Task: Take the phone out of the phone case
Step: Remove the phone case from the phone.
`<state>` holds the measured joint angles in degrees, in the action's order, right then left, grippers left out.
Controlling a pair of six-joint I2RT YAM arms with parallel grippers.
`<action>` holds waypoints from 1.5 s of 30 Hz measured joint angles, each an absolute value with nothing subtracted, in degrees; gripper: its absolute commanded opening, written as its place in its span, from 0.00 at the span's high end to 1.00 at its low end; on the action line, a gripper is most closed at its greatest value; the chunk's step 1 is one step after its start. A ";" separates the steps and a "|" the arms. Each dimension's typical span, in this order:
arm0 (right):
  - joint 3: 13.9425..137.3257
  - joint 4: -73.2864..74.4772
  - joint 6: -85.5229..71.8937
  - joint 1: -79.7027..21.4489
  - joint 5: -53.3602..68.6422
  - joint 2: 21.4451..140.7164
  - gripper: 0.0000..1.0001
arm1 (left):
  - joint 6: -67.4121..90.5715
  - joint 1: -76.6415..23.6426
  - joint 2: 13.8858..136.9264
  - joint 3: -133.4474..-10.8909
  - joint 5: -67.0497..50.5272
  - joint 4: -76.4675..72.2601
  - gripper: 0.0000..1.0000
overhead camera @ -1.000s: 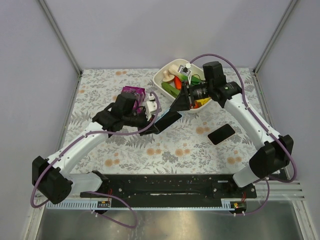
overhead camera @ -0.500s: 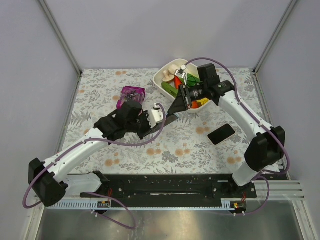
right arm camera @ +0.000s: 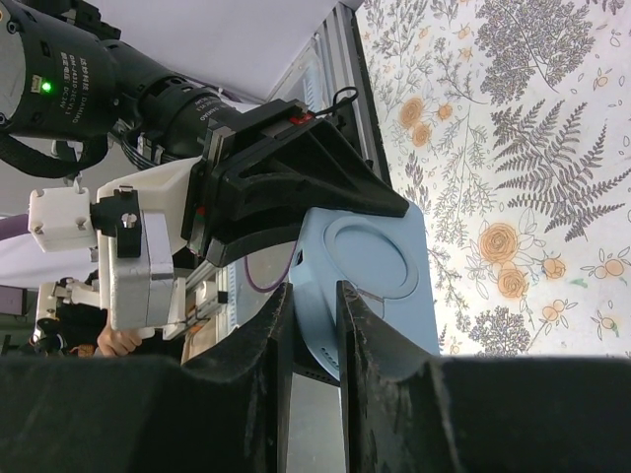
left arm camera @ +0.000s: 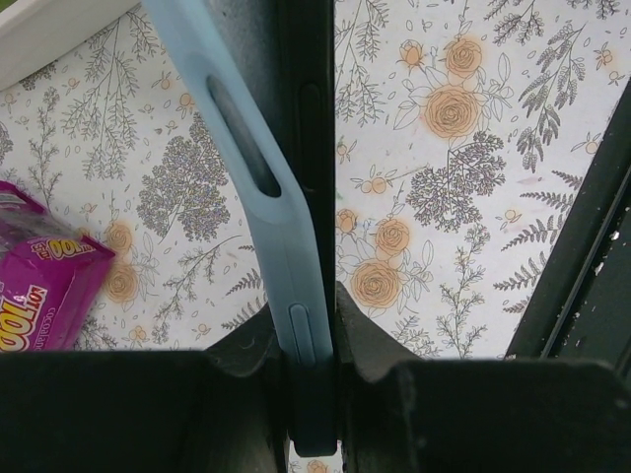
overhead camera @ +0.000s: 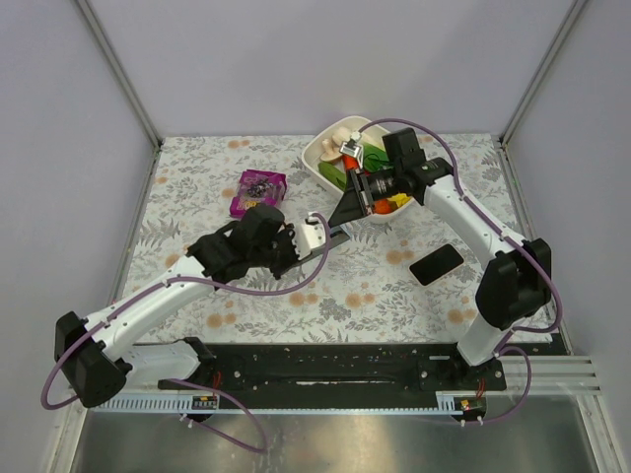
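Observation:
A black phone [left arm camera: 314, 148] sits in a light blue phone case [left arm camera: 251, 168], held edge-up above the table between both arms. My left gripper [left arm camera: 301, 315] is shut on one end, clamping phone and case together. Further along, the case edge bows away from the phone's side. My right gripper [right arm camera: 314, 296] is shut on the opposite end of the phone case [right arm camera: 370, 266], whose back has a round disc. From above, the phone [overhead camera: 330, 235] shows as a thin dark bar between the left gripper [overhead camera: 314, 239] and the right gripper [overhead camera: 347, 210].
A white bowl [overhead camera: 320, 158] of toy food stands at the back behind the right wrist. A purple packet [overhead camera: 258, 190] lies at the back left. A second black phone [overhead camera: 436, 264] lies flat on the floral cloth at the right. A black rail [overhead camera: 325, 365] runs along the near edge.
The held phone has turned from nearly flat to edge-up. My left wrist has shifted right and rolled. My right wrist has moved slightly left over the bowl. Both grips held.

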<state>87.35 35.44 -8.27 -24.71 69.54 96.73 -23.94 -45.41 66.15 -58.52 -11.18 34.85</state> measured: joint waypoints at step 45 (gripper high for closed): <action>76.86 37.52 17.02 -22.92 65.32 85.34 0.70 | -17.85 -39.92 65.91 -58.54 -32.67 36.27 1.00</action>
<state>76.86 37.52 17.02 -22.92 65.32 85.34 -17.85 -39.92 65.91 -58.54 -32.67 36.27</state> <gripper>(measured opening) 0.293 0.194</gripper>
